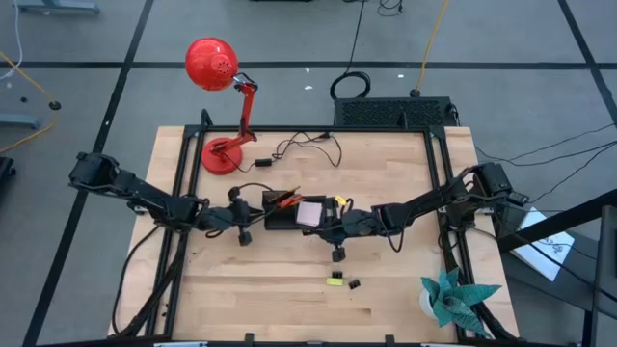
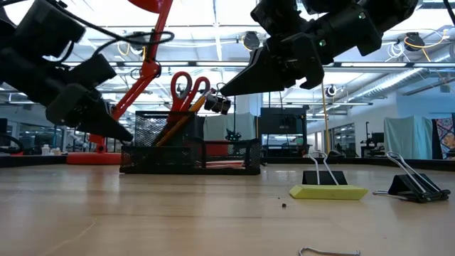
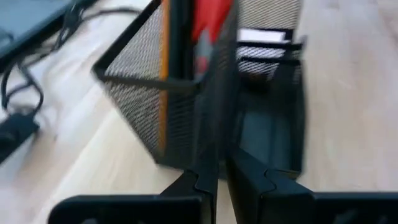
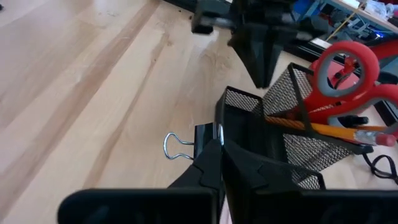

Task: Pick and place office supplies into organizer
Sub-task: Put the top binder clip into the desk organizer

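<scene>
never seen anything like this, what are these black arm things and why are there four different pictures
They are two robot arms at a wooden table, each ending in a two-finger gripper. One camera looks straight down, one sits at table-top height, and one rides on each wrist.

In the middle stands a black mesh organizer. Its tall compartment already holds red-handled scissors and orange pencils; a pale sticky-note pad lies in the low part.

The left gripper is shut beside the organizer, moving and not holding it. The right gripper is shut on a black binder clip, held at the organizer.

Loose on the table are a small yellow-green piece with a clip right behind it, and another binder clip beside it. A red desk lamp and a teal paper plant are just decoration.
</scene>
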Tool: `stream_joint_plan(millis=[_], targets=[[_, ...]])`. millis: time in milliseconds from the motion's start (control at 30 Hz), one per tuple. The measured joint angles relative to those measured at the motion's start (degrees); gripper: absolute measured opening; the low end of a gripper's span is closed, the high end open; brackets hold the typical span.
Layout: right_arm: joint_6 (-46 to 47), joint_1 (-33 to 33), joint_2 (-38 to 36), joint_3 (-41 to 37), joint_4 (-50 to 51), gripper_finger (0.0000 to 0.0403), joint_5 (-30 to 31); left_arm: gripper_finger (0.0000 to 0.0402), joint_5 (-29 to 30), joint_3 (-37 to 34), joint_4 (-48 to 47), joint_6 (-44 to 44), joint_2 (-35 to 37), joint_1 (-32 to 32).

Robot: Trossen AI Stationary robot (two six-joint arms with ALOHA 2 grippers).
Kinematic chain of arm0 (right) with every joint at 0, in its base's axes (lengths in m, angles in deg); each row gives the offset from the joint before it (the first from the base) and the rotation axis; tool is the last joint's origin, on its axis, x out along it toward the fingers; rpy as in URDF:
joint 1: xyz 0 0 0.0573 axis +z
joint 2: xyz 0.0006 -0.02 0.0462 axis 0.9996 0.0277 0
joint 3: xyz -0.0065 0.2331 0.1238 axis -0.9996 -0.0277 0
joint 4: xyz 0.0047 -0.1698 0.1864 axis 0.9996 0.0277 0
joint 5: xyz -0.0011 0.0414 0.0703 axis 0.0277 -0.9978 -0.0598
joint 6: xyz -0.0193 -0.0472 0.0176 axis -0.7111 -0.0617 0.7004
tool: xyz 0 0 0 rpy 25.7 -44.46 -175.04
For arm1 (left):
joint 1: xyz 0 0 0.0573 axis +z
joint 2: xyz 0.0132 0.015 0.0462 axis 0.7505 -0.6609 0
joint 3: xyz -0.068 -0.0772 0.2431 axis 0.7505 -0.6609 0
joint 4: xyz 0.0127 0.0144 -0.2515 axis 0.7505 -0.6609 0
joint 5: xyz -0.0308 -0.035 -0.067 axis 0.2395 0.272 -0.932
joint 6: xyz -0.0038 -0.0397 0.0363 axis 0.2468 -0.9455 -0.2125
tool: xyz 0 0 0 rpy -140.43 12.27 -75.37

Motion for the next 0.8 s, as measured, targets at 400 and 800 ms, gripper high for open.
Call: stream_joint_plan(millis=[400, 800], targets=[[-0.3, -4.0, 0.1, 0.0, -3.5, 0.0000, -6.3, 0.0037, 0.0, 0.0, 4.8, 22.8, 18.9, -9.9], [-3.1, -4.5, 12.1, 12.7, -3.1, 0.0000, -9.1, 0.0037, 0.1, 0.0, 3.7, 24.0, 25.2, -12.0]])
